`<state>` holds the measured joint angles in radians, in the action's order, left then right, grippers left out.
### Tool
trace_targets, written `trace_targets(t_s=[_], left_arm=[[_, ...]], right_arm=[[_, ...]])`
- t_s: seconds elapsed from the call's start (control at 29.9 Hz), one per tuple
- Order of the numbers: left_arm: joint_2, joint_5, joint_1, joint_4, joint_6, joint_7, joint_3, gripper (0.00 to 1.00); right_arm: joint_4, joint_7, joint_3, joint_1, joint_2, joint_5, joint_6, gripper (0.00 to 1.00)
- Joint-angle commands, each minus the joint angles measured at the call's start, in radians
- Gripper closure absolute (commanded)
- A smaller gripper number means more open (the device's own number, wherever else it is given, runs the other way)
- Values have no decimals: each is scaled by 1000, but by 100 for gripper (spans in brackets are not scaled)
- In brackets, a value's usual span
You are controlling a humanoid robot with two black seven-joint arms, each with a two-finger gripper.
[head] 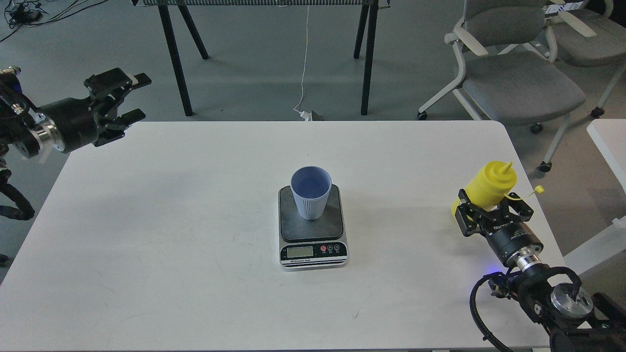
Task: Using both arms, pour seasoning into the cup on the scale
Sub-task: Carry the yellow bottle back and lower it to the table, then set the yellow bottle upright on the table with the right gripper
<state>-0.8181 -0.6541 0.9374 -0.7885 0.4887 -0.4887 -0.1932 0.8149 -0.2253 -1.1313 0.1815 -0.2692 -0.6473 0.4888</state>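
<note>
A light blue ribbed cup (pixel 311 192) stands upright on the dark plate of the scale (pixel 312 243) in the middle of the white table (pixel 171 234). My right gripper (pixel 489 210) is shut on the yellow seasoning bottle (pixel 488 187) near the table's right edge; the bottle leans a little, nozzle pointing up and away, its tethered cap hanging off to the right. My left gripper (pixel 133 98) is open and empty, above the table's far left corner, well away from the cup.
Black legs of another table (pixel 178 58) stand behind the far edge. Grey office chairs (pixel 518 83) stand at the back right. A second white surface (pixel 609 142) shows at the right edge.
</note>
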Motion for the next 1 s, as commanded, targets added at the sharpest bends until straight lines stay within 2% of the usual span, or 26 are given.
trace_targets(t_s=[0.0,0.67,0.97], left_arm=[[-1,1,1,0,0,0,0,1],[-4,1,9,-2,0,0,-2,1],[-12,1,1,-21,0,0,0,1]], right_arm=[[-2,0,2,3,4,0,0,94],[-39,1,1,18,2,37,0,80],[-37,1,2,22,4,38,0,67]])
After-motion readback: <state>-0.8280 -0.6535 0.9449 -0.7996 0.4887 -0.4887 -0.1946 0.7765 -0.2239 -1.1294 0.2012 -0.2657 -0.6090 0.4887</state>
